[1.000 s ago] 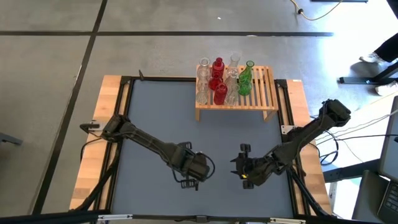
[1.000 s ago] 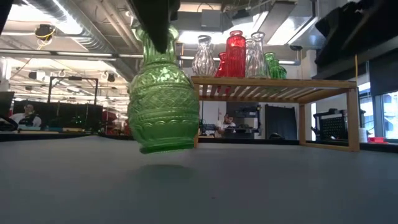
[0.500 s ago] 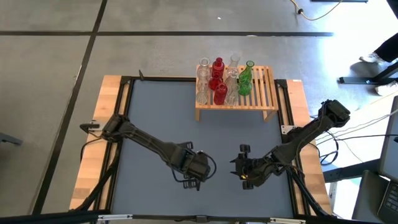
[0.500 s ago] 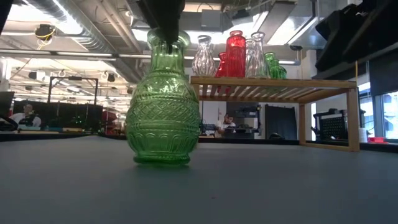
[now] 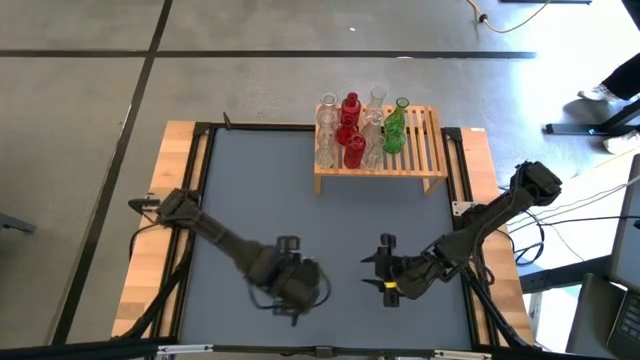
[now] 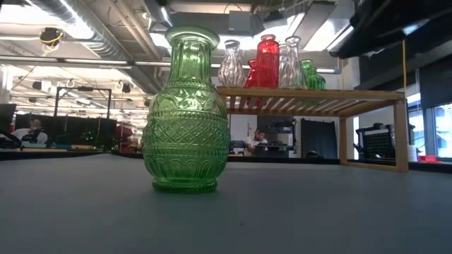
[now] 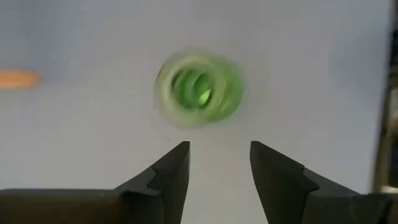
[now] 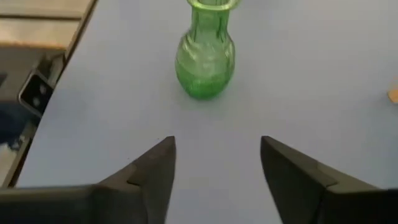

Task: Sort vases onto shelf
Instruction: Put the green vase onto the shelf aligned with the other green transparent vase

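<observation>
A green glass vase [image 6: 186, 111] is standing upright on the grey table [image 5: 250, 190] – pear-bellied, with a narrow ribbed neck, a flared lip and bands of cut diamond pattern. It is sitting on the near part of the mat, between the two arms and well apart from the shelf [image 5: 425, 150]. Nothing is gripping it: the left gripper [image 7: 219, 163] is hanging above its mouth with fingers parted and empty, and the right gripper [image 8: 217, 163] is facing it from the side, jaws likewise spread with nothing between them. On the slatted shelf at the far edge, red, clear and green vases [image 5: 362, 130] are crowding together – all upright. Beyond the table, a workshop room with ceiling pipes and strip lights is showing, and a person is sitting at a distant desk.
</observation>
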Tool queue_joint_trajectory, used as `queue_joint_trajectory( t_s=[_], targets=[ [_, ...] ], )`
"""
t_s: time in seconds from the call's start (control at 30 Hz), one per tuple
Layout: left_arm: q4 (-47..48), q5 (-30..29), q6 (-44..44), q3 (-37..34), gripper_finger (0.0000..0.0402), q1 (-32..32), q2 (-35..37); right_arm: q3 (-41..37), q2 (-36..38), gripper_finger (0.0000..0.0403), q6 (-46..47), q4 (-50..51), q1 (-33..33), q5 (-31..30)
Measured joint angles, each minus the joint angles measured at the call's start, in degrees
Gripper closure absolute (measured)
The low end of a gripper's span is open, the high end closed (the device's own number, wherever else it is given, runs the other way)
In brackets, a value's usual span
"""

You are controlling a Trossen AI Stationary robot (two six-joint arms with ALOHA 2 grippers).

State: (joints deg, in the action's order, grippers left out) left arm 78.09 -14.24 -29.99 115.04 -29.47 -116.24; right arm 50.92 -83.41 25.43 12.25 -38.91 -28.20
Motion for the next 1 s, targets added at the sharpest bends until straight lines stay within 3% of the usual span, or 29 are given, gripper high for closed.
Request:
queue_joint_trajectory(
  t_s=[0.17,0.33,0.5,0.63,0.83,1.0],
  targets=[
    [0.2,-10.3,-7.7,-6.4,0.024,-6.1,5.4,0.0,-5.0,0.0111,-0.5,-9.8,1.3,-1.0],
    [-9.5,-18.0,-18.8,-22.1,0.024,-12.3,12.7,0.0,-11.8,0.0066,-3.5,-21.6,4.3,-0.9],
    [-32.6,-22.7,-22.9,-41.1,0.024,-16.7,17.8,0.0,-18.8,0.0061,-6.5,-37.8,7.5,-0.7],
    [-50.0,-28.3,-22.1,-51.2,0.024,-18.2,18.5,0.0,-23.3,0.0061,-8.2,-48.8,9.0,0.1],
    [-67.3,-29.2,-18.3,-60.1,0.024,-16.3,18.1,2.4,-29.4,0.0061,-12.5,-56.6,9.4,0.8],
    [-72.8,-28.3,-16.0,-62.9,0.024,-14.9,18.0,6.0,-32.9,0.0061,-16.5,-58.2,9.5,-1.8]
  ],
)
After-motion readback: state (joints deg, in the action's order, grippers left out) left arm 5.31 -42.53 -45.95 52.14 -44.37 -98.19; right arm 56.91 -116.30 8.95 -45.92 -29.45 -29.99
